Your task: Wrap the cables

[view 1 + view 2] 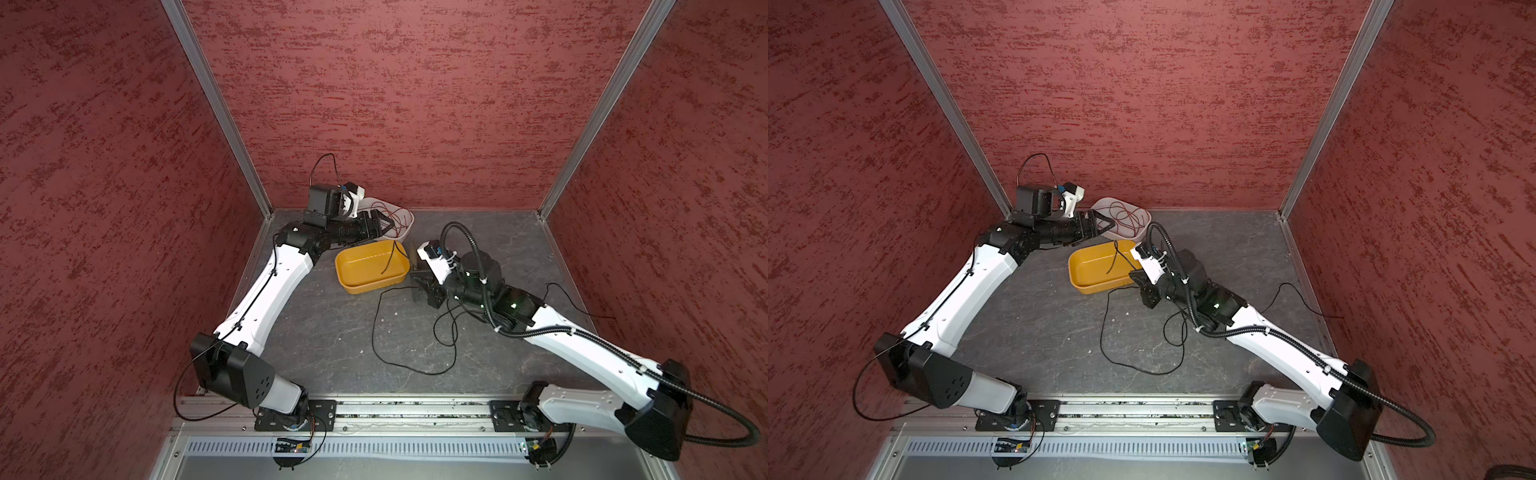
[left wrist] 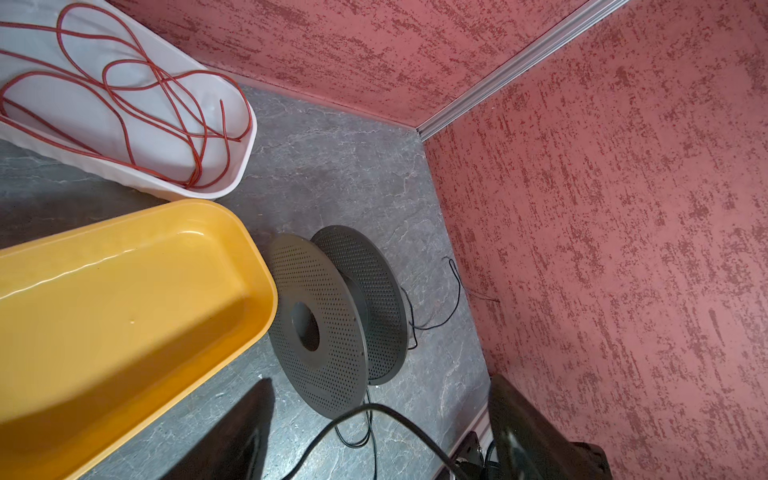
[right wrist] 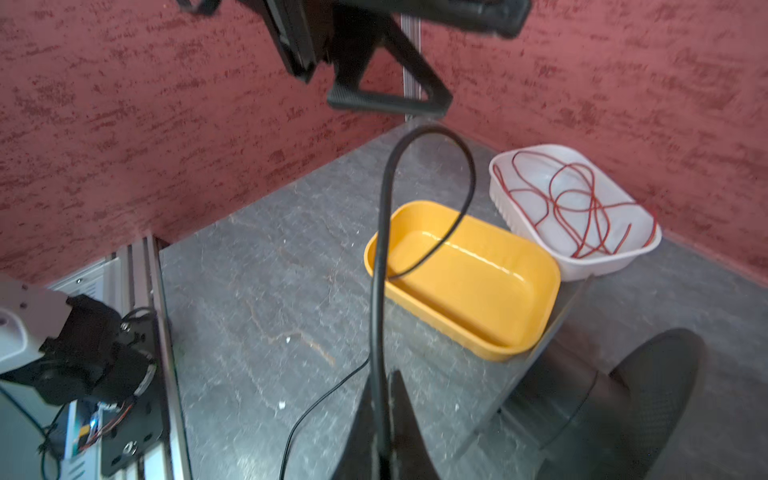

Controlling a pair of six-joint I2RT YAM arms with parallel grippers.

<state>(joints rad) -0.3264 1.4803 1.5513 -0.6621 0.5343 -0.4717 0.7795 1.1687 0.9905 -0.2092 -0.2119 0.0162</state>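
Note:
The cables are one thin black wire (image 1: 373,332) lying in loose loops on the grey table in both top views. My right gripper (image 3: 380,378) is shut on it beside the yellow bin. From there the wire (image 3: 379,291) rises, arches over, and its free end hangs above the bin. My left gripper (image 1: 381,225) stands open over the near end of the white tray. In the left wrist view the wire (image 2: 390,409) arcs across the gap between the wide-apart fingers without being pinched. A grey perforated spool (image 2: 320,320) stands on edge next to the bin, with wire trailing from it.
An empty yellow bin (image 1: 365,287) sits mid-table. Behind it, against the back wall, a white tray (image 1: 1100,204) holds a tangled red cord (image 2: 124,124). Red walls close in on three sides. A metal rail (image 1: 415,409) runs along the front edge.

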